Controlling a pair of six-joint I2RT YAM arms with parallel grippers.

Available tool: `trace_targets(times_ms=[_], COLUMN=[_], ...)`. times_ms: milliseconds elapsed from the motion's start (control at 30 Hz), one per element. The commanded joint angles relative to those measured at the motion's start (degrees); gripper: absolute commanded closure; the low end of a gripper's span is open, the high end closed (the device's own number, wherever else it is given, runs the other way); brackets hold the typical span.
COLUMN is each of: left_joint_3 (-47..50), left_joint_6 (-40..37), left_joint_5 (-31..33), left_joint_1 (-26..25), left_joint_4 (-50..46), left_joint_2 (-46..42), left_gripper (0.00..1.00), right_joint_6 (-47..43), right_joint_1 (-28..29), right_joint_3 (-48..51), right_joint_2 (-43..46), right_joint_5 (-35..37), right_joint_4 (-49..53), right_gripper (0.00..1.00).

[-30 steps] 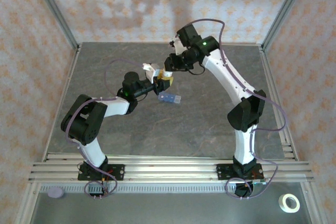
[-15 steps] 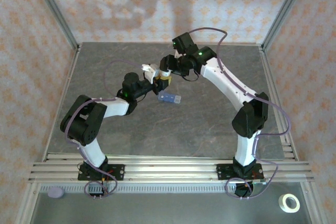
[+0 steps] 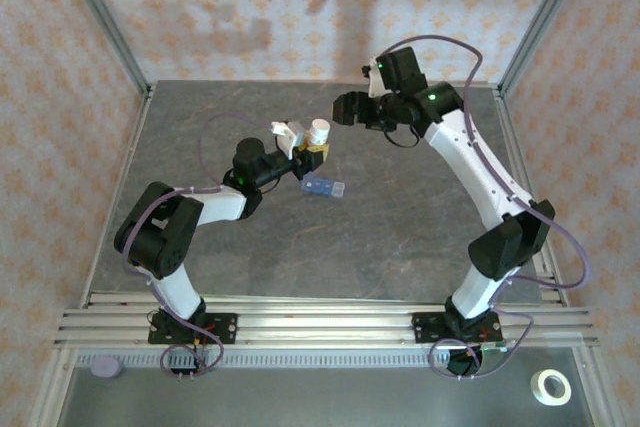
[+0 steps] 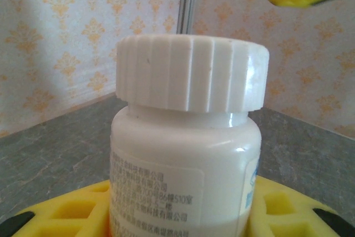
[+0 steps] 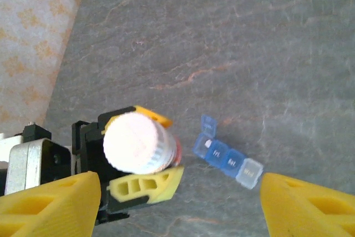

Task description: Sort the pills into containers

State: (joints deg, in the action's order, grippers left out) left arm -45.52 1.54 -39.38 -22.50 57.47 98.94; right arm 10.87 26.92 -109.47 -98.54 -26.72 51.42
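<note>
My left gripper point(image 3: 316, 146) is shut on a white pill bottle point(image 3: 319, 133), held upright above the table with its ribbed cap point(image 4: 191, 70) on. The bottle point(image 4: 183, 165) stands between the left gripper's yellow fingers point(image 4: 72, 209). My right gripper point(image 3: 346, 109) hangs open and empty to the right of the bottle and above it, well apart from it. In the right wrist view its own yellow fingertips point(image 5: 50, 203) frame the capped bottle point(image 5: 136, 142) and the blue containers point(image 5: 227, 156). The containers point(image 3: 324, 187) lie on the table with one end lid open and a white pill point(image 5: 208, 144) inside.
The grey stone-pattern table point(image 3: 400, 217) is bounded by metal posts and patterned walls. Aluminium rails point(image 3: 320, 322) run along the near edge. A roll of tape point(image 3: 550, 387) and a purple disc point(image 3: 106, 368) lie in front of the rails.
The right gripper, shut at the bottle's cap a second ago, has opened and drawn away to the right and back. The cap stays on. The left arm holds still.
</note>
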Motion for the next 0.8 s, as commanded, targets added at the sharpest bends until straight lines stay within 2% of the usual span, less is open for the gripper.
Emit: trace_targets(times_ms=[0, 200, 533, 667, 767], left_joint_3=[-2.10, -2.44, -3.41, -3.39, -3.35], left_joint_6=[0.92, 2.54, 3.12, 3.19, 3.12], left_joint_5=[-3.49, -4.92, -5.80, -5.89, -5.98], left_joint_1=[0.20, 0.13, 0.10, 0.17, 0.09], left_joint_4=[2.19, 2.64, 1.81, 1.90, 1.86], left_joint_2=[-1.59, -1.20, -1.11, -1.11, -1.16], left_gripper=[1.00, 1.00, 1.00, 1.00, 1.00], right_joint_6=[-10.73, -12.90, -14.23, -14.09, -13.88], right_joint_1=[0.38, 1.07, 2.92, 3.05, 3.14], right_joint_3=[-8.71, -18.50, -19.20, -19.10, -19.02], right_joint_2=[-6.29, -12.82, -14.66, -14.83, -15.10], right_joint_5=[-4.51, -7.68, -7.73, -7.60, -7.65], right_joint_4=[8.29, 13.67, 15.20, 15.20, 15.20], right_gripper=[0.24, 0.25, 0.29, 0.33, 0.42])
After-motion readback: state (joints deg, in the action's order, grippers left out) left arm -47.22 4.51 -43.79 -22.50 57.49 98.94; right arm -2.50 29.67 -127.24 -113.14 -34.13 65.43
